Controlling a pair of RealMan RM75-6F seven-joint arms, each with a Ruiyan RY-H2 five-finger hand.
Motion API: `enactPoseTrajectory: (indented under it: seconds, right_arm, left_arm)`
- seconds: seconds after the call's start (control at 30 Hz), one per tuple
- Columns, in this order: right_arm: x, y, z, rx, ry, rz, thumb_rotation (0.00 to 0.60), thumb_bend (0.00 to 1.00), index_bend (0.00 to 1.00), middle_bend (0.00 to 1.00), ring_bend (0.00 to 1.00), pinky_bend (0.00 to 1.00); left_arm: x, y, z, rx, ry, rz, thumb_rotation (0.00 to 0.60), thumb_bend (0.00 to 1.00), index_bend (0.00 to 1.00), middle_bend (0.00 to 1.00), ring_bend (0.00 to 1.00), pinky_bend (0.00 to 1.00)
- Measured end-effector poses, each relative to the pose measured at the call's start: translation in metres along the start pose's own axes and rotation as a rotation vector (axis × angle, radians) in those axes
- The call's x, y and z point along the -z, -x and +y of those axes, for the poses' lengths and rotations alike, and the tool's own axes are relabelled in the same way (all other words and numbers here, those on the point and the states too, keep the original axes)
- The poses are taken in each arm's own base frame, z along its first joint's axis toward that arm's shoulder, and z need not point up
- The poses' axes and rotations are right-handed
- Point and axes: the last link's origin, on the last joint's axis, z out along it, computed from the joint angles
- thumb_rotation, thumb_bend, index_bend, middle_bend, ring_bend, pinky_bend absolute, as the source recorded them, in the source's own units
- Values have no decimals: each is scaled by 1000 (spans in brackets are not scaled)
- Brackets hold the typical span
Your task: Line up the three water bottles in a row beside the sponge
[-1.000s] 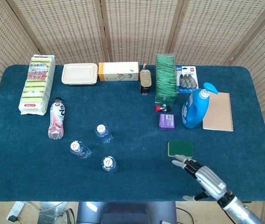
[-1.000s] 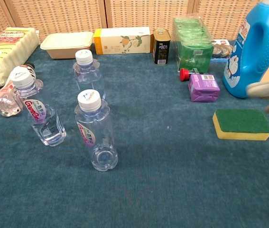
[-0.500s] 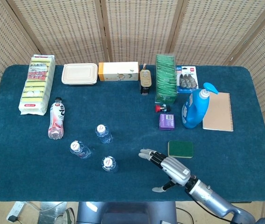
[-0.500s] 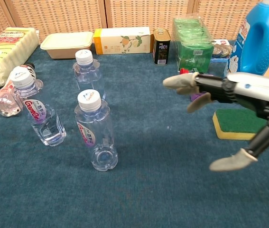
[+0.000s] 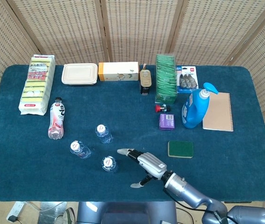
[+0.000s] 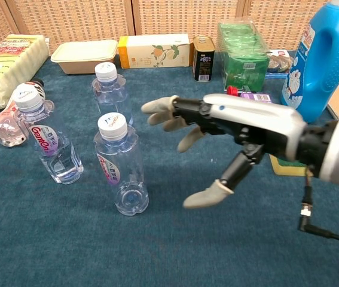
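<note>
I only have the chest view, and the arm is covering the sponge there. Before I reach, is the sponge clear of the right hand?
Observer: Yes. In the head view the sponge lies flat, green side up, to the right of the right hand and apart from it.
Operator: Is the hand touching the nearest bottle?
Observer: No. From above, there is a gap between the fingertips and the nearest bottle. The hand is spread and holds nothing.
Operator: Anything between that bottle and the sponge?
Observer: From above, only the hand and its arm lie over that stretch of cloth.
</note>
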Motion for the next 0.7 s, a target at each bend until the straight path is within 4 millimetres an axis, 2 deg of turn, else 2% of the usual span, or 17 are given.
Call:
enactPoseTrajectory:
  seconds: [0.23, 0.4, 0.53, 0.7]
  right_arm:
    - [-26, 9, -7, -8, 18, 4, 600, 0, 71, 148, 158, 255]
    - [-37, 17, -7, -18, 35, 28, 600, 1, 136, 241, 255, 324]
    - [-45, 22, -6, -27, 45, 56, 600, 36, 272, 379, 385, 422]
    - [-52, 25, -5, -44, 54, 90, 600, 161, 453, 548, 522, 612]
  left_arm:
    - [0, -2, -2, 12, -3, 4, 600, 207, 0, 0, 0, 70]
    - [-1, -3, -4, 19, -6, 2, 600, 207, 0, 0, 0, 71]
    - [-1, -4, -4, 23, -6, 4, 600, 207, 0, 0, 0, 71]
    - [-1, -5, -5, 27, -8, 3, 600, 207, 0, 0, 0, 70]
